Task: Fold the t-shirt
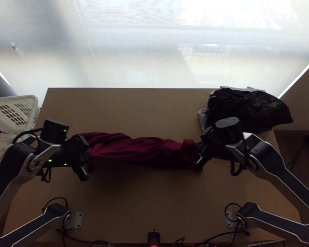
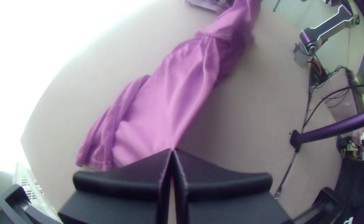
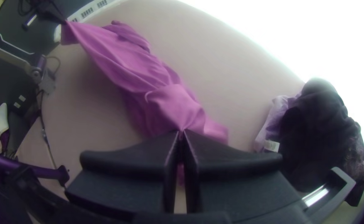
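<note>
The dark red t-shirt (image 1: 142,149) stretches bunched in a long strip between both grippers, raised at its ends. My left gripper (image 1: 85,166) is at its left end, my right gripper (image 1: 199,156) at its right end. In the left wrist view the shirt (image 2: 169,91) looks pink and runs to a point at the left gripper (image 2: 172,152), which is shut on its edge. The right wrist view has the shirt (image 3: 148,79) gathered into folds at the right gripper (image 3: 182,135), shut on the cloth. Which parts of the shirt are held, I cannot tell.
A pile of dark and white clothes (image 1: 249,108) lies at the table's back right corner. A white basket (image 1: 29,108) stands off the left edge. Bare wood of the table (image 1: 134,197) shows in front of and behind the shirt.
</note>
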{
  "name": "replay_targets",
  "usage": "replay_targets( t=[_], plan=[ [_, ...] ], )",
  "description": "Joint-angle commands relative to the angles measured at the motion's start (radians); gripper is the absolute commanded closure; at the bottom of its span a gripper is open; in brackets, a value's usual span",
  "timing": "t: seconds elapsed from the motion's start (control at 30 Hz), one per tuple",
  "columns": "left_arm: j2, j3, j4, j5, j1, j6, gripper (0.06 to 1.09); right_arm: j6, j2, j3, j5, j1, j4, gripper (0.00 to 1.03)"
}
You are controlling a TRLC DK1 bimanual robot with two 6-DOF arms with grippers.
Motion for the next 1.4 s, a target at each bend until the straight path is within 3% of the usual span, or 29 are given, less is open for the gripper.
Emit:
replay_targets(
  t=[0.0, 0.37, 0.5, 0.67, 0.87, 1.1, 1.23, 1.3, 1.37],
  plan=[
    [-0.068, 0.204, -0.207, 0.033, 0.059, 0.035, 1.0, -0.045, -0.131, 0.069, -0.021, 0.046, -0.151, 1.0],
    [-0.098, 0.535, -0.202, 0.031, 0.315, 0.005, 1.0, -0.012, -0.27, 0.365, -0.021, -0.244, -0.329, 1.0],
    [-0.071, 0.703, -0.185, 0.033, 0.445, -0.011, 1.0, 0.067, -0.296, 0.439, -0.022, -0.33, -0.334, 1.0],
    [-0.075, 0.808, -0.168, 0.031, 0.494, -0.043, 1.0, 0.11, -0.314, 0.456, -0.045, -0.331, -0.326, 1.0],
    [-0.129, 0.804, -0.202, 0.03, 0.474, -0.028, 1.0, 0.143, -0.289, 0.482, -0.211, -0.264, -0.429, 1.0],
    [-0.17, 0.565, -0.179, 0.051, 0.393, -0.008, 1.0, 0.095, -0.211, 0.356, -0.242, -0.126, -0.365, 1.0],
    [-0.161, 0.333, -0.05, 0.099, 0.355, -0.003, 1.0, 0.041, -0.102, 0.186, -0.243, -0.09, -0.237, 1.0],
    [-0.14, 0.193, 0.055, 0.094, 0.259, -0.02, 1.0, -0.028, -0.021, 0.089, -0.242, -0.092, -0.19, 1.0],
    [-0.107, 0.072, 0.146, 0.063, 0.2, -0.018, 1.0, -0.04, 0.056, -0.007, -0.242, -0.087, -0.075, 1.0]
  ],
)
